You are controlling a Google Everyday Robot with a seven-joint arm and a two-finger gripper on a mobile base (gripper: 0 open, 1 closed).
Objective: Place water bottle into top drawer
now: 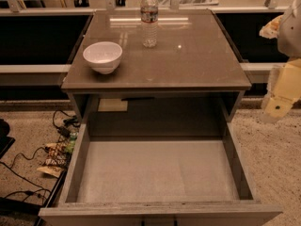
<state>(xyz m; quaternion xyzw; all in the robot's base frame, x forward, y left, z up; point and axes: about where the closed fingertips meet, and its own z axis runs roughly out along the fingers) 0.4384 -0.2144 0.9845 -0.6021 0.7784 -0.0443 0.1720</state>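
Camera view: water bottle [149, 19] ungrasped, far on the counter [202, 65]; top drawer [155, 173] open; gripper [281, 98] at right, grip state cannot be told.

**Robot body, right edge of the camera view.** The gripper [281, 91] is sitting at the right edge of the view, at about mid-height. It is showing as pale yellow, blocky segments with flat faces and squared corners. 1 small dark round mark [276, 108] is showing near its lower end. Above it, a rounded, pale grey arm casing [290, 29] is appearing, with 1 cream piece [270, 29], flecked orange, projecting from its left side.
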